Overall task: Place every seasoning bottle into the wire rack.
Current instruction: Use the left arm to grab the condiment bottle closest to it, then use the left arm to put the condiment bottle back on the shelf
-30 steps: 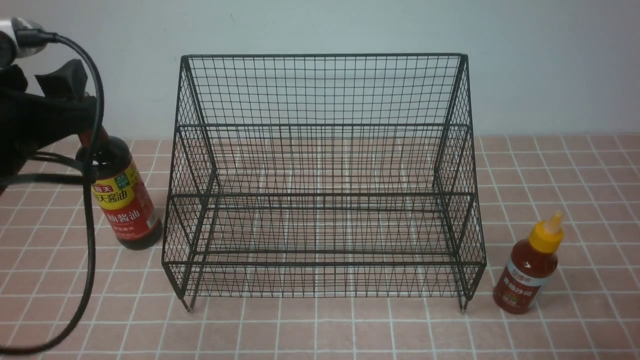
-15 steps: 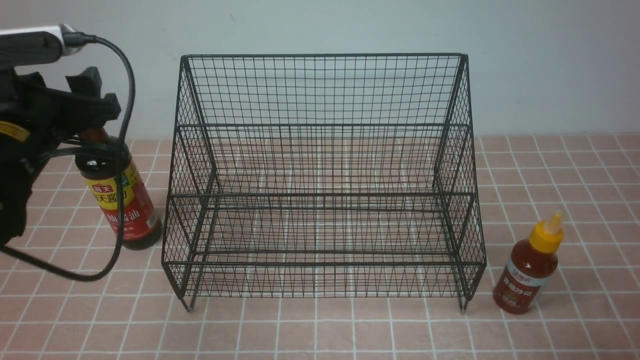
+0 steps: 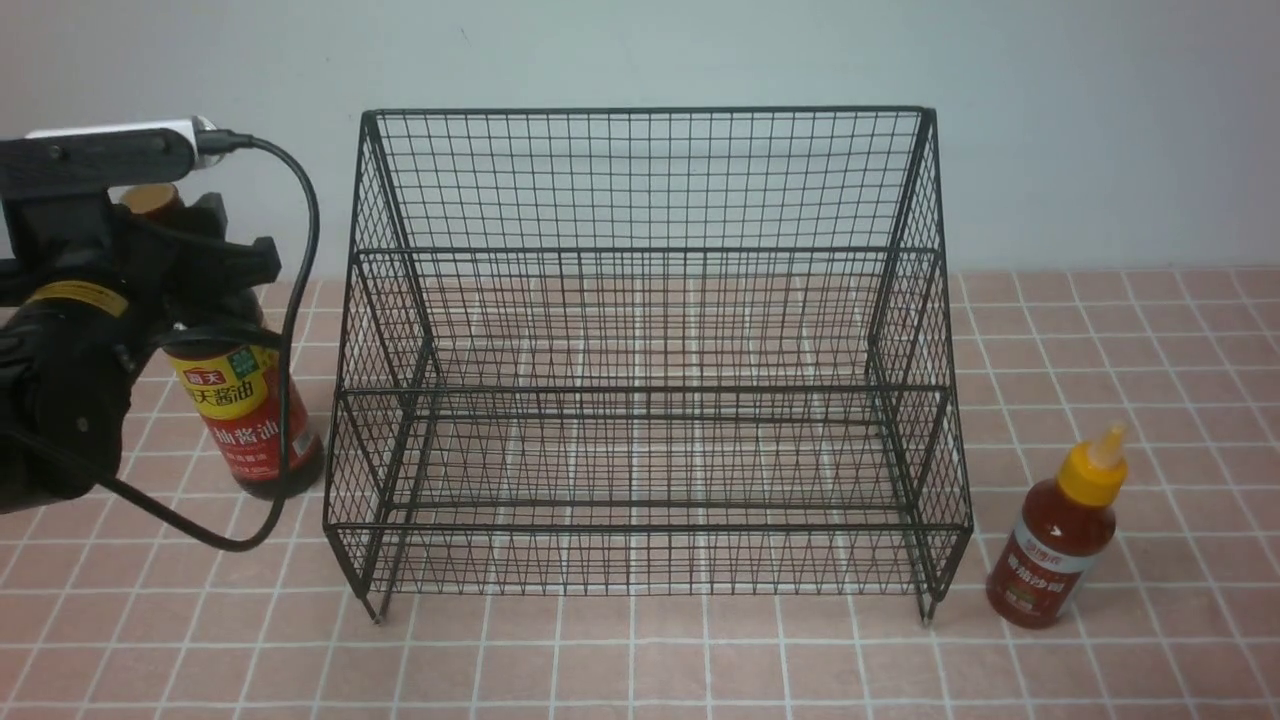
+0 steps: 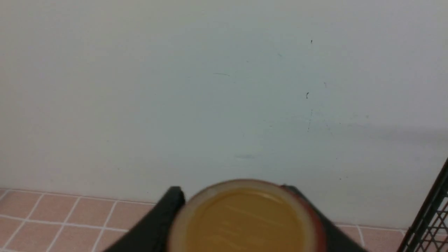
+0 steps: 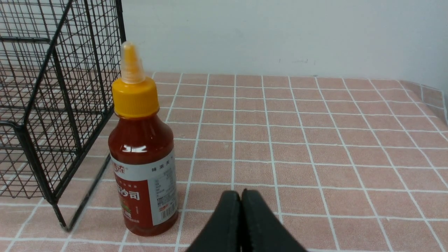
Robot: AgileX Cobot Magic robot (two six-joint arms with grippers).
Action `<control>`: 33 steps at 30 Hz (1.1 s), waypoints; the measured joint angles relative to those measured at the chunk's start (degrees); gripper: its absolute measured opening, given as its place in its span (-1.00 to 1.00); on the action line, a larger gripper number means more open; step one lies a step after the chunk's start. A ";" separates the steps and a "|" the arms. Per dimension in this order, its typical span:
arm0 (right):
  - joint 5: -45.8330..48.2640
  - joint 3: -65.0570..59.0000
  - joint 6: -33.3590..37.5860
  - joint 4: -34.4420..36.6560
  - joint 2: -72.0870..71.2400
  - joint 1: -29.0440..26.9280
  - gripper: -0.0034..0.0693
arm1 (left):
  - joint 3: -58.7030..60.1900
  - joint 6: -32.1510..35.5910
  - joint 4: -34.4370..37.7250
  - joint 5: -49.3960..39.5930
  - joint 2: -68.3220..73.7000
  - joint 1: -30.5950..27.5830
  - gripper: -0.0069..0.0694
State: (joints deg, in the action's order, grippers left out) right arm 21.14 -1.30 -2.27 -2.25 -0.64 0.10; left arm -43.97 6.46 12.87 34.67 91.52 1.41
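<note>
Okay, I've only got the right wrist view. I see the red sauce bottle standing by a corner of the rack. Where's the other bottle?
Observer: The soy-sauce bottle stands upright on the tiles, outside the wire rack, on its left side.
Operator: Is the left arm anywhere near it?
Observer: Yes. The left end effector straddles its neck, though I cannot tell whether it is clamped.
Operator: Anything inside the rack?
Observer: No, the front view shows it holding nothing on either level.
</note>
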 joint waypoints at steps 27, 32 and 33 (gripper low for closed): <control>0.00 0.00 0.00 0.00 0.00 0.00 -0.95 | -14.18 -0.01 -8.56 -18.77 -27.32 13.83 -0.15; 0.00 0.00 0.00 0.00 0.00 0.00 -0.95 | -14.44 -0.18 -8.56 -18.59 -22.81 17.01 -0.15; 0.00 0.00 0.00 0.00 0.00 0.00 -0.95 | -14.44 -0.18 -8.56 -18.60 -22.81 17.10 -0.15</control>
State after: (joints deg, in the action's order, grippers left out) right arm 21.14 -1.30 -2.27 -2.25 -0.64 0.10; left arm -58.42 6.27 4.31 16.07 68.71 18.50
